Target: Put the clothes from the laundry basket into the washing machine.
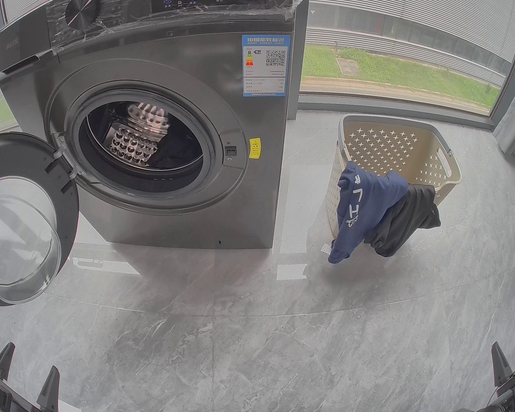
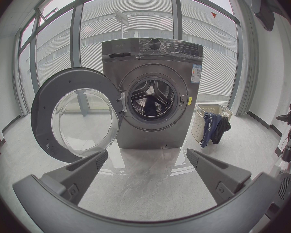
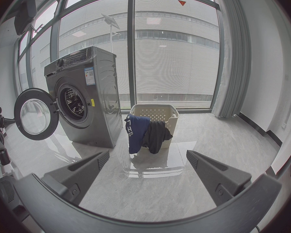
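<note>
Washing machine point(image 1: 154, 161): front-loader, door point(image 1: 23, 224) swung open to its left.
Laundry basket point(image 1: 403, 144): on the floor, right of the machine.
Blue garment point(image 1: 363, 201), black garment point(image 1: 409, 216): draped over the basket's near rim, hanging lengthwise down its wall. They lie ahead and rightward, likely nearer the right gripper point(image 3: 147, 152).
Left gripper point(image 2: 146, 152): low, well apart from the clothes.
Both grippers: fingers wide, empty.

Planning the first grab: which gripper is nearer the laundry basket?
Right. The right gripper hangs on the laundry basket's side, a stretch of floor short of it; the left gripper sits farther off, before the washing machine's open door.
</note>
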Robot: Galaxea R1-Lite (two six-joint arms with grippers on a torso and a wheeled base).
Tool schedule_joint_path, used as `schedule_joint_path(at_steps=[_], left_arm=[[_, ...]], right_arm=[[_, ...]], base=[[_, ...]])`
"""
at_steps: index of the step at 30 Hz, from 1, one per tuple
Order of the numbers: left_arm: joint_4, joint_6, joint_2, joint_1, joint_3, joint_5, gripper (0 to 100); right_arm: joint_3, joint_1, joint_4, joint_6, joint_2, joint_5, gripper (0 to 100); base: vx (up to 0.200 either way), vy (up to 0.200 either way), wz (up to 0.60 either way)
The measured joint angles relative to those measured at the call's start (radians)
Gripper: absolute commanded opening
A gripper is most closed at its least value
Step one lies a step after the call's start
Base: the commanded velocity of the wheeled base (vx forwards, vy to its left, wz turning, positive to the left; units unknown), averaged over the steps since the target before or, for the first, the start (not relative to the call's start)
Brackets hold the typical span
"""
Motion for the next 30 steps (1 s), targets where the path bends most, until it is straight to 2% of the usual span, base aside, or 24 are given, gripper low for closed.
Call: schedule_joint_path(at_steps=[10,19,22,30], left_arm=[[-0.001,-0.007,0.0,-0.001,0.0,0.005,100],[-0.001,-0.009,0.001,0.0,0.0,0.005,100],[0.0,-0.006,0.001,0.0,0.0,0.004,100],[-0.001,-0.003,0.001,0.0,0.0,0.002,100]], right_arm=[[0.0,-0.001,0.001,0.0,0.0,0.0,100],[0.0,0.0,0.001,0.0,0.001,0.0,100],[0.0,0.0,0.001,0.0,0.001,0.0,100],[0.0,0.0,0.001,0.0,0.001,0.0,100]], base=[[0.0,-0.18,0.0],[0.0,0.0,0.0],[0.2,-0.2,0.0],[0.2,0.0,0.0]])
